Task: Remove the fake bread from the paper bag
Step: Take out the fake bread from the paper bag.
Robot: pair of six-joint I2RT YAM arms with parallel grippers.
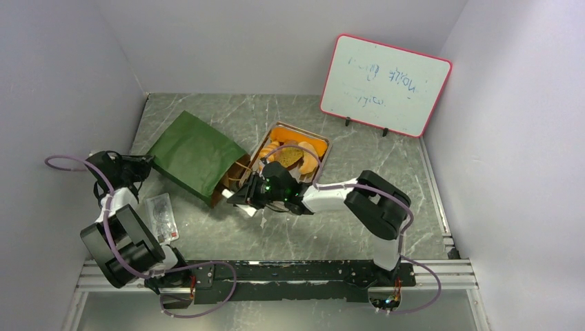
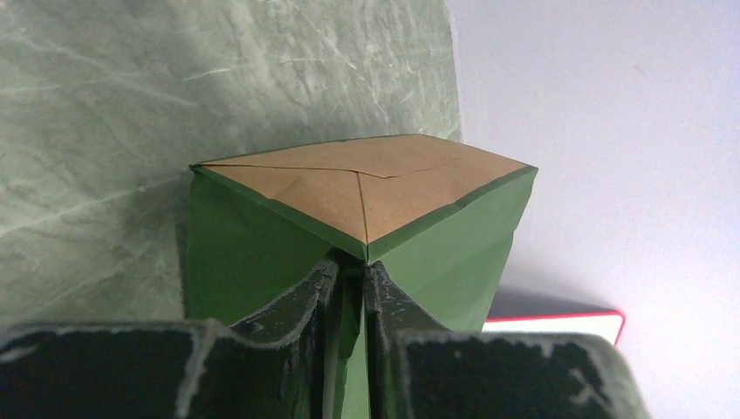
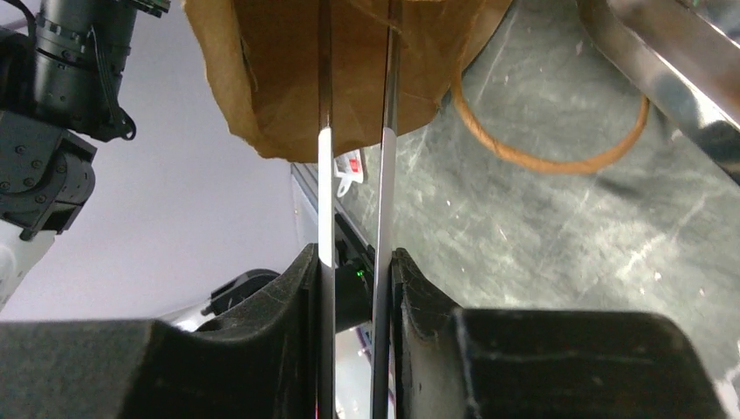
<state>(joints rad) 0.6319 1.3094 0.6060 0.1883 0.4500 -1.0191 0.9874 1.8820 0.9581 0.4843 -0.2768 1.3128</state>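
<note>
Left gripper [image 2: 349,272]: jaws closed tight on a folded bottom corner of the paper bag [image 2: 262,253]. Right gripper [image 3: 353,262]: jaws drawn in on a pair of metal tongs [image 3: 325,131], the blades held nearly parallel with a narrow gap between them. The blade tips are run into the bag's brown mouth; anything between them cannot be told. The bag is laid on its side, with one twisted handle [image 3: 541,164] on the table. Fake bread [image 1: 290,153] is seen in the orange-lined tray [image 1: 323,163] just beside the mouth.
</note>
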